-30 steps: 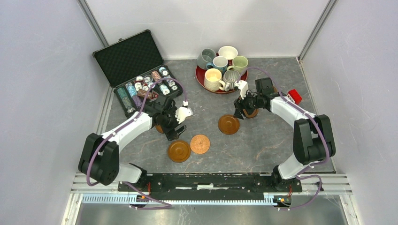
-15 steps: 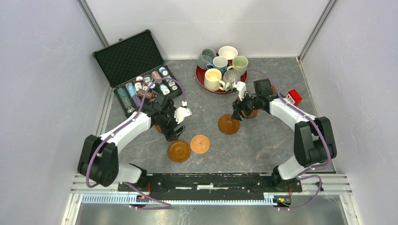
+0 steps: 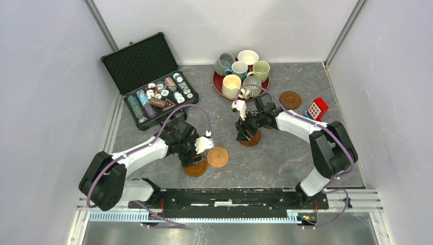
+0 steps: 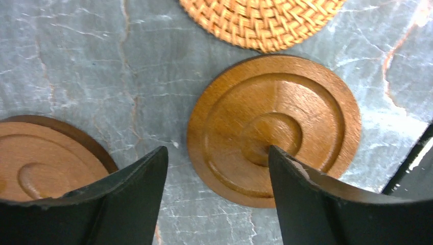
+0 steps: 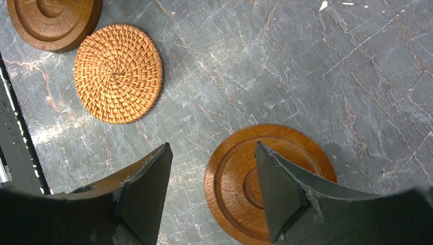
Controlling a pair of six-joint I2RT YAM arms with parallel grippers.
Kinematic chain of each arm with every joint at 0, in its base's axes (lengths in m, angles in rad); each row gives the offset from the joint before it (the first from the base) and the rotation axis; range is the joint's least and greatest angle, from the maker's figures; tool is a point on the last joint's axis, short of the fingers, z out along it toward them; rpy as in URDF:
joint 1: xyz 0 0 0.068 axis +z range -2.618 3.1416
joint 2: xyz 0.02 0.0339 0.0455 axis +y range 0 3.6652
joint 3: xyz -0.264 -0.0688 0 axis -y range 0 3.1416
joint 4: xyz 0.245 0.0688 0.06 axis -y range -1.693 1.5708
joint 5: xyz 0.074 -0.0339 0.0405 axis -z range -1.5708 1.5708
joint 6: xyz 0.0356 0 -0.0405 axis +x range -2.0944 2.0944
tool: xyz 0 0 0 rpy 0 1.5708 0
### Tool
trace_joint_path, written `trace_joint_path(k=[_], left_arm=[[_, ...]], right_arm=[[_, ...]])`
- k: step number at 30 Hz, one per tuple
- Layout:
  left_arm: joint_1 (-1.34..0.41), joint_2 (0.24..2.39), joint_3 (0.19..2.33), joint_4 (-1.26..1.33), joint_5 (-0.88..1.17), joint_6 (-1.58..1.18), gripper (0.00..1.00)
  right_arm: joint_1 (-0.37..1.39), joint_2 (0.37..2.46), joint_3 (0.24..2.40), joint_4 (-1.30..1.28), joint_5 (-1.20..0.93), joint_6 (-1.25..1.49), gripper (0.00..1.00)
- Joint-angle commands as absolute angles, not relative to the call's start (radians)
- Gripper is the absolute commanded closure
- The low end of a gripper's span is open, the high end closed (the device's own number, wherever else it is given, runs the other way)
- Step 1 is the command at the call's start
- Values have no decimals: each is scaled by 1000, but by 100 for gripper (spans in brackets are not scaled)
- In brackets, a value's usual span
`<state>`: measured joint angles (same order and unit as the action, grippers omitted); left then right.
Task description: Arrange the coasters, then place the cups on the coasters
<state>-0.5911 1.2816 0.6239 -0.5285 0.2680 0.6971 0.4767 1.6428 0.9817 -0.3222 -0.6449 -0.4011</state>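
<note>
A brown wooden coaster (image 3: 193, 169) (image 4: 240, 107) lies near the front, and my left gripper (image 3: 196, 154) (image 4: 217, 152) hangs open just above it, one finger over its centre, the other over bare table. A second wooden coaster (image 4: 41, 153) lies just left of that gripper. A woven coaster (image 3: 217, 156) (image 4: 260, 20) (image 5: 118, 74) sits beside them. My right gripper (image 3: 244, 127) (image 5: 212, 148) is open over the left edge of another wooden coaster (image 3: 253, 139) (image 5: 232, 184). One more coaster (image 3: 290, 99) lies at the back right. The cups (image 3: 231, 84) stand together on the red tray (image 3: 217, 82).
An open black case of poker chips (image 3: 153, 94) stands at the back left. A small red block (image 3: 317, 108) sits near the right wall. In the right wrist view the front rail (image 5: 15, 148) shows at the left, with a wooden coaster (image 5: 53, 20) at the top.
My left gripper has moved forward, over the front coaster, its jaws a little narrower. My right gripper has swung left over the centre coaster, uncovering the coaster at the back right.
</note>
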Motion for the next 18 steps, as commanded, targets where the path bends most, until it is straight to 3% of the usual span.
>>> trace_joint_path(k=[1, 18], left_arm=[[-591, 1312, 630, -409, 211, 705, 26], [-596, 1492, 750, -290, 210, 626, 40]], right_arm=[[479, 1626, 1000, -290, -631, -393, 33], [437, 1610, 990, -289, -663, -375, 34]])
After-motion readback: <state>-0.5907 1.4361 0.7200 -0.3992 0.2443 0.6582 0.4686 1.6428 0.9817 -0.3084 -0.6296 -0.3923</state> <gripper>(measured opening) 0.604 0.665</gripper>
